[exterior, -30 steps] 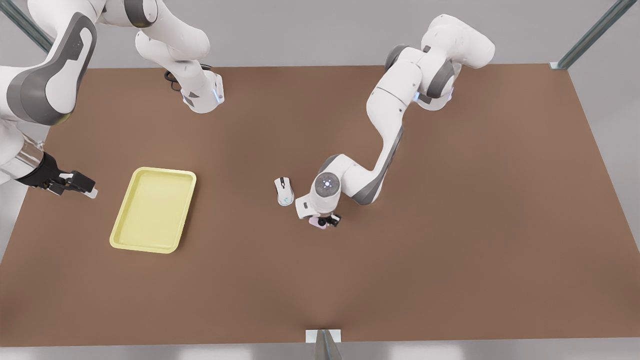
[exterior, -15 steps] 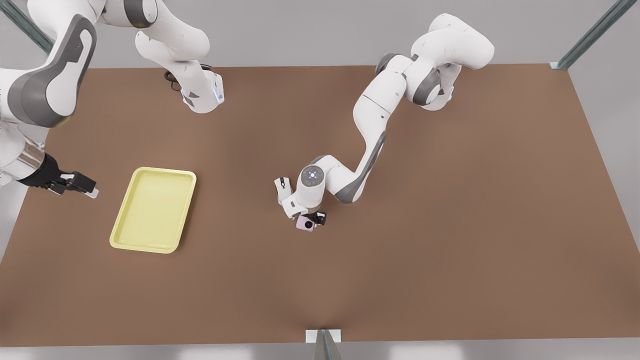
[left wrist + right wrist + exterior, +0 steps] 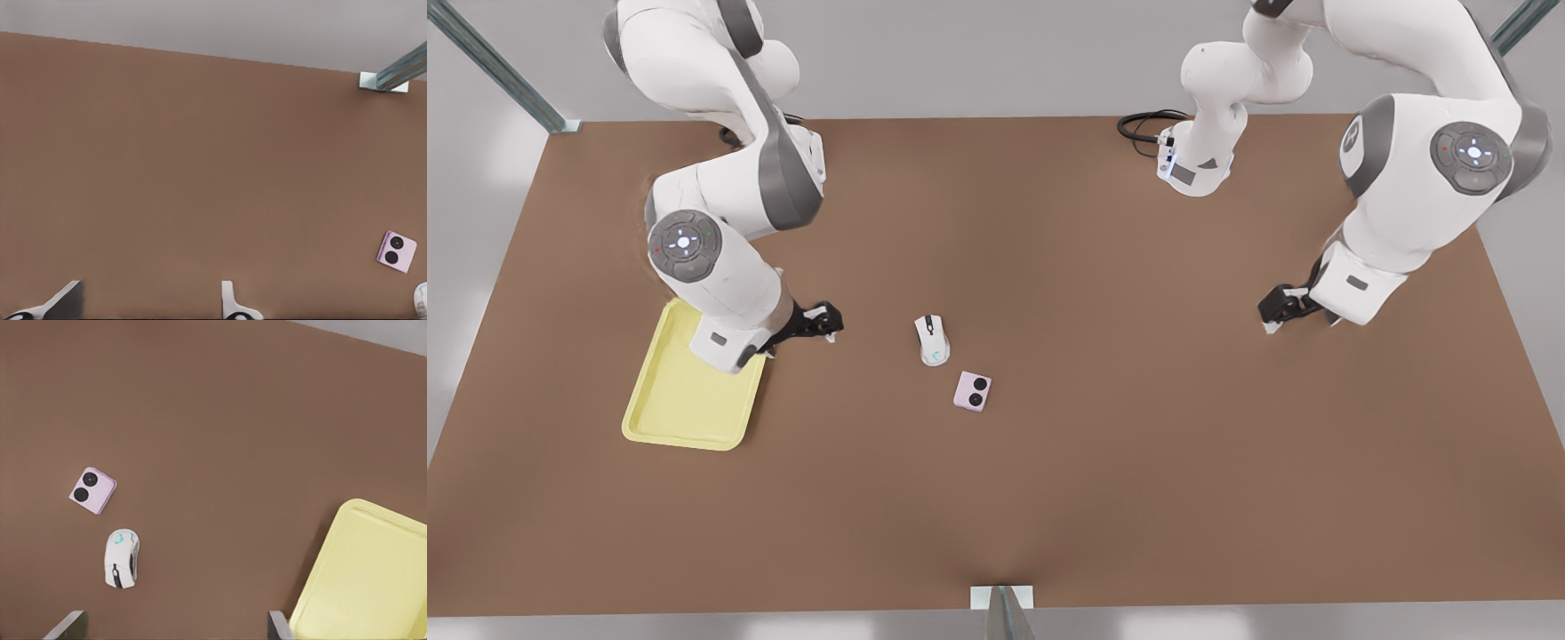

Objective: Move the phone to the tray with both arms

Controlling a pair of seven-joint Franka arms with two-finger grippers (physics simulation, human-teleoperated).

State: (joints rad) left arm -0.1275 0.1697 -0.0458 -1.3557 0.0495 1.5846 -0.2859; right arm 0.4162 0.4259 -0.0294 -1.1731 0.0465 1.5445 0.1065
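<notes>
The phone (image 3: 972, 390) lies flat on the brown table (image 3: 1049, 498), near the middle. Its two black circles face up. Nothing is holding it. The white mouse (image 3: 932, 340) sits just beside it, a little farther back, and the two do not touch.

The yellow tray (image 3: 685, 409) is well apart from the phone, toward the front view's left. It has nothing in it.

The right gripper (image 3: 829, 322) hangs next to the tray's far corner, between the tray and the mouse. Its fingers (image 3: 277, 625) are spread apart and hold nothing.

The left gripper (image 3: 1272, 316) is far off on the front view's right, above the bare table. Its fingers (image 3: 229, 300) are spread apart too, and it holds nothing.
</notes>
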